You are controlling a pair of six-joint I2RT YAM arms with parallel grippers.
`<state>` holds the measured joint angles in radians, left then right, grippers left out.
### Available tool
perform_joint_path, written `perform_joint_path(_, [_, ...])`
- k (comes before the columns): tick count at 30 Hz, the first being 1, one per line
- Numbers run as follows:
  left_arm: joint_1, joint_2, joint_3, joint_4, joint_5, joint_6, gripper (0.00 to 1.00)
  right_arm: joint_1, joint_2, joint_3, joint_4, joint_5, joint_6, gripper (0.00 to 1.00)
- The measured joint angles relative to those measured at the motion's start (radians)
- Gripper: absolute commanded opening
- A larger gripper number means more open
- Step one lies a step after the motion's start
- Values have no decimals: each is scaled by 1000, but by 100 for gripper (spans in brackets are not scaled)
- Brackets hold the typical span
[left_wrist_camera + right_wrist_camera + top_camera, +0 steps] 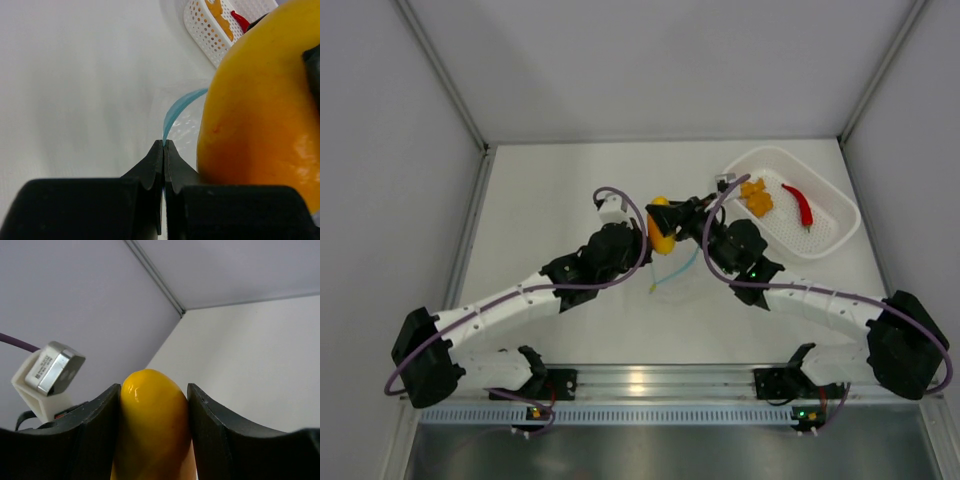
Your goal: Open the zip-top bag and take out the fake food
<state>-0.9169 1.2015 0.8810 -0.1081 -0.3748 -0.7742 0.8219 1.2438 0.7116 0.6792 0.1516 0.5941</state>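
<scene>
One yellow fake food (152, 425) piece – lengthwise in right pincer (154, 387)

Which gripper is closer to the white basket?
Right: the right gripper, clamping the yellow food, sits near the basket; the left gripper pinches the bag farther off.

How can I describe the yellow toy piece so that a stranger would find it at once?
Look at the middle of the white table, left of the white basket. There the right end effector grips a smooth yellow-orange piece next to the clear bag. Unlike the lumpy orange chunk and red chili, it is outside the basket.
</scene>
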Motion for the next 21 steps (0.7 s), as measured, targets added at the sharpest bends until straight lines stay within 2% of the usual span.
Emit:
perform_joint_path(5, [2, 0, 0, -20, -14, 8, 0, 0, 39, 0, 143, -32, 43, 4])
perform_joint_path(9, [19, 0, 0, -39, -38, 16, 0, 0, 40, 19, 175, -40, 52, 4])
perform_joint_path(16, [60, -32, 0, -108, -121, 50, 0, -43, -31, 82, -23, -13, 17, 6])
perform_joint_path(21, [102, -63, 3, -164, -159, 90, 0, -204, -111, 94, -228, 33, 17, 8])
